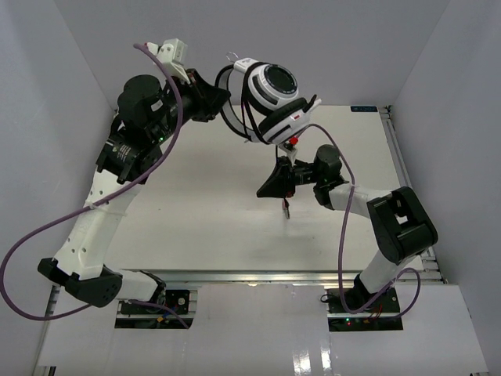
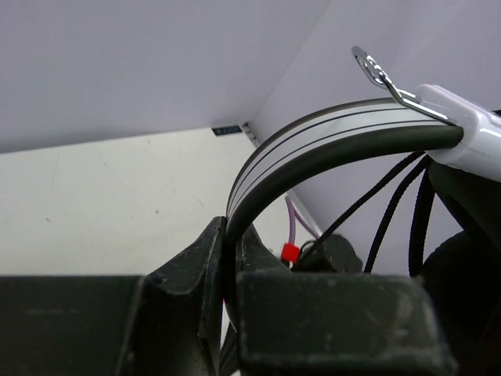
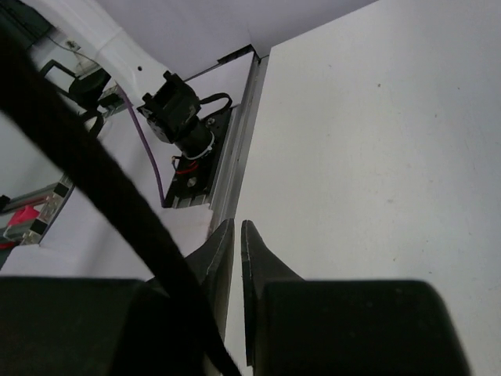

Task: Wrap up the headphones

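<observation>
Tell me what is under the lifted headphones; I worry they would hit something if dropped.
Roughly below the headphones is the right gripper, with the white table around it. The table patch under that gripper is hidden. The left gripper holds the headband.

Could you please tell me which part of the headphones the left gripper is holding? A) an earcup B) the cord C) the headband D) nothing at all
C: the left wrist view shows the left gripper closed on the curved headband of the headphones.
</observation>
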`<action>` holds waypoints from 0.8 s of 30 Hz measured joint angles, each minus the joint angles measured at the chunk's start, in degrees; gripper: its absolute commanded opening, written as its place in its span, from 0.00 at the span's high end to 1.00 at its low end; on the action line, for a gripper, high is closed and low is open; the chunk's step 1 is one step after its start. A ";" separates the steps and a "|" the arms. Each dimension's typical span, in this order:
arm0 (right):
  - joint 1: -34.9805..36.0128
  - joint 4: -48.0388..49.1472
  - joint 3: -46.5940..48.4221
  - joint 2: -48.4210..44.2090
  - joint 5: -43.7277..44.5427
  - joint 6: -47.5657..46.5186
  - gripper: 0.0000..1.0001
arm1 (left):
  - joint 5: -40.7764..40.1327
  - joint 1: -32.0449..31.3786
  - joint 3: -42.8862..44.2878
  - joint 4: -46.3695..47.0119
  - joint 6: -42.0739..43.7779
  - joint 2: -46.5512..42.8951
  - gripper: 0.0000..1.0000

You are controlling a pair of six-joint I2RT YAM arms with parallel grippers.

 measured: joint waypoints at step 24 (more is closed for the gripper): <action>15.79 -62.70 7.22 -24.78 31.19 -57.24 0.92 | -32.21 4.04 -2.07 -7.42 4.39 14.40 1.00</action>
